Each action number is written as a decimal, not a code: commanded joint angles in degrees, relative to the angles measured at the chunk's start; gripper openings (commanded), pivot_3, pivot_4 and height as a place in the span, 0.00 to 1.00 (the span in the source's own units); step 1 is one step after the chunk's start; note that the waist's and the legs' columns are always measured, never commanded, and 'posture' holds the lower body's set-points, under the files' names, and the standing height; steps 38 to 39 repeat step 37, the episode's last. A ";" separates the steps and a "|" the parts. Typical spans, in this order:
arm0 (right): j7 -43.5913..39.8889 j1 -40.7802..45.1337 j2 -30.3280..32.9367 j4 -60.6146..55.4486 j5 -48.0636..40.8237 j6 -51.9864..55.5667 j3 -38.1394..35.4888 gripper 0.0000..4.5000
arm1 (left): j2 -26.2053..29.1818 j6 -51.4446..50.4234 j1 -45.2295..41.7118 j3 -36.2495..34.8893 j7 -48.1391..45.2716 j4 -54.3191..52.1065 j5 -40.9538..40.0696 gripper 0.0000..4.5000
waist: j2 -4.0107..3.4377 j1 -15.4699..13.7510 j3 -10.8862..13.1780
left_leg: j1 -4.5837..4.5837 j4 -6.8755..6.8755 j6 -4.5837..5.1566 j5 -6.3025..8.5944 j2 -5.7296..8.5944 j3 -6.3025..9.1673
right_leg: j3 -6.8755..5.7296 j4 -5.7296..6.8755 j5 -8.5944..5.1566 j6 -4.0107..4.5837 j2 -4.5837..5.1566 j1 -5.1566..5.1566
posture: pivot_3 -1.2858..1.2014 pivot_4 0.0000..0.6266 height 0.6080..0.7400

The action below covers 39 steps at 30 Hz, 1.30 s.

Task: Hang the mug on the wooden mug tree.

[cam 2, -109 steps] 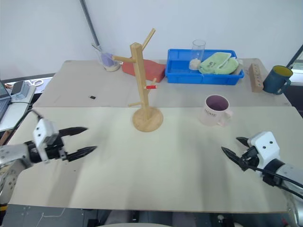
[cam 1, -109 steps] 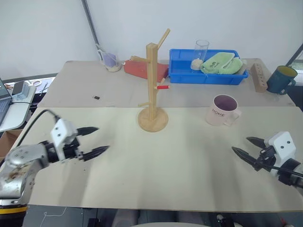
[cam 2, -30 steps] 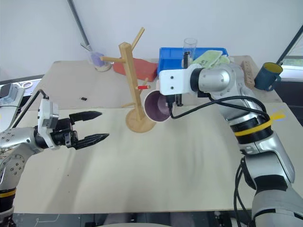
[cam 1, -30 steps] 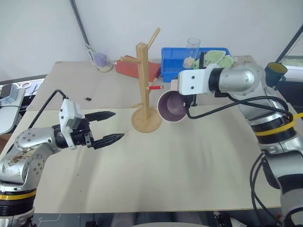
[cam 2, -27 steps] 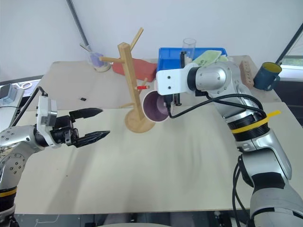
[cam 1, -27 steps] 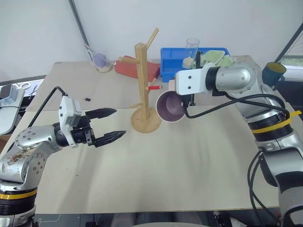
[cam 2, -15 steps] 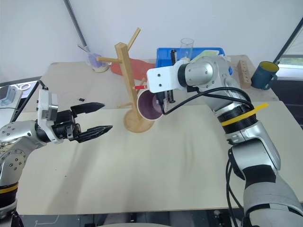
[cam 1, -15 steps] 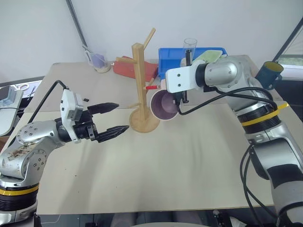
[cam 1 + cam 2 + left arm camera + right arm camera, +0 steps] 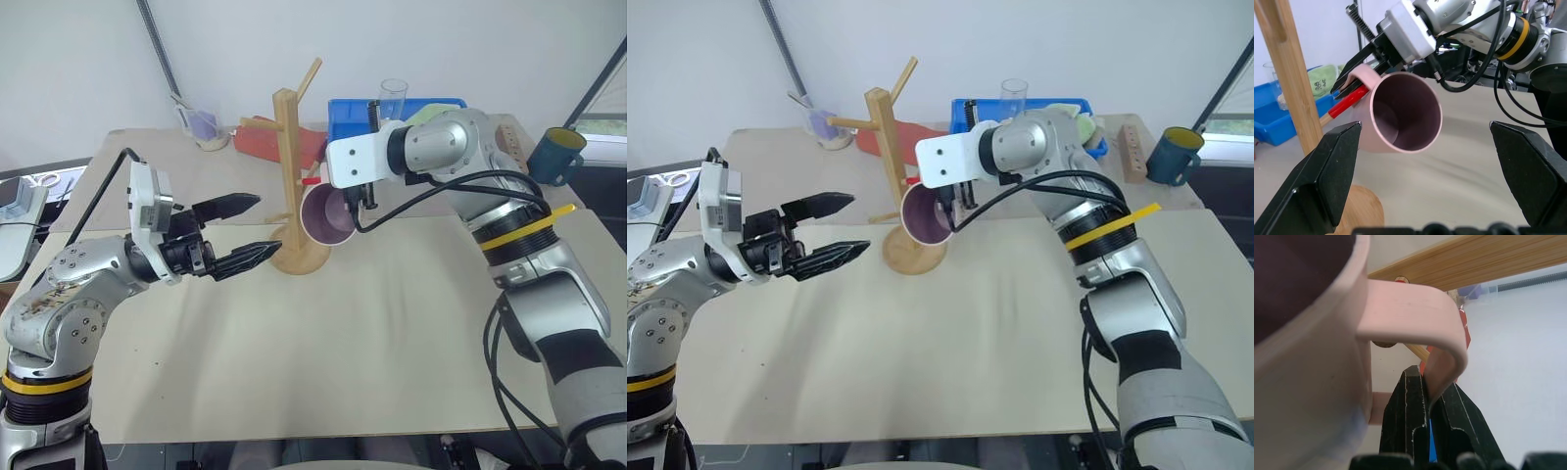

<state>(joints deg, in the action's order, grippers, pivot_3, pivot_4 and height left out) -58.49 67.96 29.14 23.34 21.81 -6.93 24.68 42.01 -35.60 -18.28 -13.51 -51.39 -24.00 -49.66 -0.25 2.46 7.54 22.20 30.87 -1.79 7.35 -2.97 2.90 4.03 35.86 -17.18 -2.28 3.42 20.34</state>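
the mug (image 9: 328, 217) is off the surface (image 9: 392, 323), held on its side right beside the post of the wooden mug tree (image 9: 290, 186), its purple-mauve mouth facing the robot and its handle up against the red-tipped peg (image 9: 1347, 105). in the right wrist view the handle loop sits just by that red tip with the post behind; whether the peg has entered the loop yet cannot be told.

the mug reads as stiff glazed ceramic, fairly heavy for a two-finger hold, slick and likely to chip if it drops or knocks the post. the handle is the only sensible place to take it, and that is where it is held: the right pincer (image 9: 1429, 404) is clenched on the outer bend of the handle, one black finger on each side of it. with so thin a hold the body hangs off to one side, so it could swing or slip round in the fingers if jolted.

the right arm reaches across from the blue bin (image 9: 353, 110) side toward the mug tree, wrist tipped somewhat downward, pincer at the peg side of the mug. the left pincer (image 9: 250, 227) is released, fingers spread wide, held level above the surface on the robot's left of the mug tree's round base, pointing at the mug and close to it, grasping nothing.
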 commanded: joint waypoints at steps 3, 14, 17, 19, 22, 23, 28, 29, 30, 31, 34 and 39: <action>0.76 2.55 -0.30 0.05 0.78 -2.05 -0.41 0.00 | 0.15 -1.08 -2.59 0.62 2.18 -2.54 -0.83 1.00 | 0.00 0.00 0.00 | 0.00 0.00 0.00 0.00 0.00 0.01 | 0.00 0.00 0.01 -0.01 -0.01 0.00 | 0.52 0.24 0.86; -2.23 2.23 1.68 -3.69 -2.27 -2.61 -2.28 0.68 | -0.59 -2.40 -5.02 1.70 4.33 -2.52 -1.05 1.00 | 0.00 0.00 0.00 | 0.00 0.00 0.00 0.00 0.01 0.02 | 0.00 0.01 0.03 -0.06 -0.02 -0.05 | 0.52 0.24 0.86; -6.38 1.22 4.23 -6.56 -6.08 -1.97 -4.03 0.68 | -0.29 -2.11 -5.10 1.74 4.79 -2.34 0.06 1.00 | 0.01 -0.08 0.00 | 0.02 0.00 0.00 0.00 0.00 0.02 | 0.00 0.01 0.05 -0.09 -0.02 -0.05 | 0.52 0.24 0.86; -9.13 1.02 6.44 -7.37 -8.69 -1.69 -5.52 0.68 | 0.80 -2.47 -4.84 1.86 5.46 -1.73 1.63 1.00 | 0.01 -0.13 0.01 | 0.00 0.01 -0.01 0.00 0.00 0.02 | -0.01 0.01 0.06 -0.12 -0.01 -0.06 | 0.52 0.24 0.86; -14.29 0.00 9.05 -9.52 -14.82 2.32 -8.38 0.68 | 3.70 -3.00 -3.35 2.15 5.35 -0.27 4.67 1.00 | 0.03 -0.05 0.02 | -0.01 0.01 -0.01 0.01 0.00 0.02 | 0.00 0.00 0.04 -0.09 -0.02 -0.05 | 0.52 0.24 0.86; -14.92 -0.21 9.39 -10.01 -15.79 3.25 -8.81 0.68 | 4.18 -2.94 -3.08 2.17 5.18 -0.02 4.99 1.00 | 0.03 -0.05 0.02 | -0.05 0.01 -0.01 0.01 0.00 0.01 | 0.00 0.00 -0.01 0.00 -0.01 -0.06 | 0.52 0.24 0.86; -21.41 -5.61 13.23 -18.47 -29.55 21.20 -15.72 0.68 | 10.49 1.36 1.12 1.18 2.76 3.80 13.40 1.00 | 0.06 0.07 0.04 | -0.12 -0.02 -0.26 0.16 0.00 0.01 | 0.03 0.03 -0.13 0.22 -0.01 -0.11 | 0.52 0.24 0.86; -21.81 -6.98 13.96 -20.88 -32.73 25.63 -17.42 0.68 | 11.65 1.94 2.12 0.34 1.65 4.78 14.02 1.00 | 0.06 0.04 0.04 | -0.11 -0.03 -0.24 0.15 -0.01 0.00 | 0.03 0.02 -0.13 0.22 -0.01 -0.09 | 0.52 0.24 0.86; -21.74 -8.45 14.69 -23.18 -35.90 29.93 -19.40 0.68 | 12.91 2.29 3.16 -0.64 0.64 5.83 14.55 1.00 | 0.06 0.02 0.04 | -0.10 -0.04 -0.24 0.15 -0.01 0.00 | 0.04 0.03 -0.14 0.24 0.00 -0.08 | 0.52 0.24 0.86; -21.46 -9.47 15.22 -24.94 -37.99 32.93 -20.70 0.68 | 13.72 2.53 3.90 -1.36 -0.09 6.53 14.85 1.00 | 0.07 0.00 0.04 | -0.09 -0.04 -0.25 0.16 -0.01 -0.01 | 0.05 0.03 -0.15 0.26 0.00 -0.08 | 0.52 0.24 0.86; -19.00 -12.43 16.79 -29.11 -42.78 40.06 -24.41 0.68 | 14.53 3.48 4.85 -3.73 -1.87 9.15 15.01 1.00 | 0.09 -0.11 0.06 | -0.11 -0.04 -0.37 0.24 -0.02 -0.02 | 0.03 0.00 -0.24 0.41 0.04 0.03 | 0.52 0.24 0.86; -16.43 -14.34 17.38 -31.36 -44.18 42.27 -25.78 0.68 | 13.76 5.37 4.35 -4.84 -3.88 10.67 14.45 1.00 | 0.12 -0.15 0.08 | -0.08 -0.04 -0.42 0.27 -0.01 -0.05 | 0.02 -0.03 -0.29 0.49 0.10 0.12 | 0.52 0.24 0.86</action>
